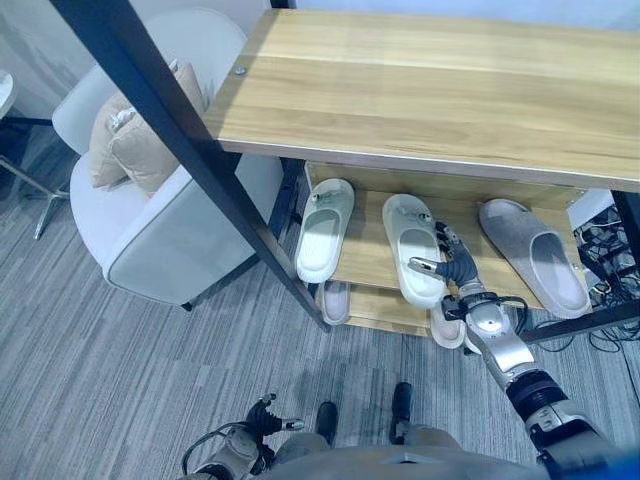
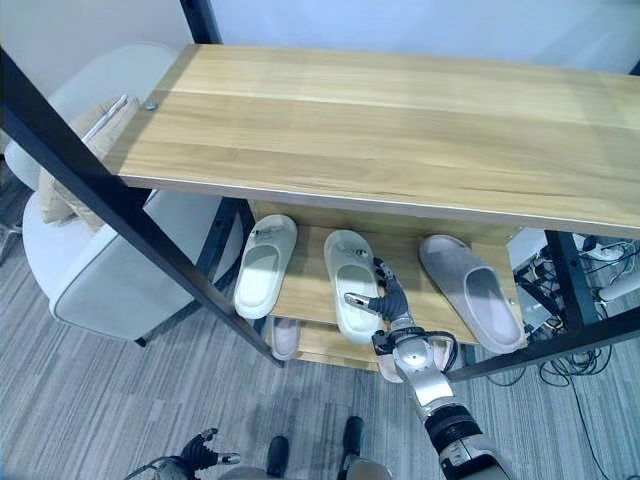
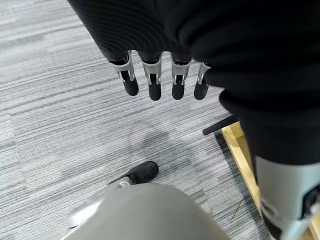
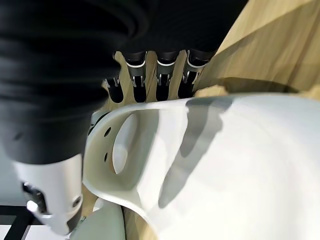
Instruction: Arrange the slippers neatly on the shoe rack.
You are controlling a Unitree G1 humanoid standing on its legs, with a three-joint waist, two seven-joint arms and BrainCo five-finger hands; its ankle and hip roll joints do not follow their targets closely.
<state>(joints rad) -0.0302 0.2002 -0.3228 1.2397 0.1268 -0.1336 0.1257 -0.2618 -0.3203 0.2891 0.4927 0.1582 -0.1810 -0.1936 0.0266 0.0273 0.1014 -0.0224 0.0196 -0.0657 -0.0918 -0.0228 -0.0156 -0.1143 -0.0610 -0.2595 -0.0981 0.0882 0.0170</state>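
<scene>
No print is readable. The right robot hand (image 1: 455, 268), fingers relaxed, rests against the middle cream foam slipper (image 1: 412, 245) on the wooden rack shelf (image 1: 372, 255), between a matching slipper (image 1: 324, 228) and a grey slipper (image 1: 533, 255). The left robot hand (image 3: 160, 82) hangs with fingers straight above the grey carpet (image 3: 60, 130).

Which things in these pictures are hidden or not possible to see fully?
- Slippers on lower shelf: eye views, mostly covered by the middle shelf.
- Right hand fingers beside white slipper: contact unclear.
- Grey slipper: toe under top board.
- Left hand: idle over floor.

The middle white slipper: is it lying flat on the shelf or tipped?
Flat: the middle white slipper rests sole-down on the wooden shelf, opening upward, with the right hand at its right edge.
</scene>
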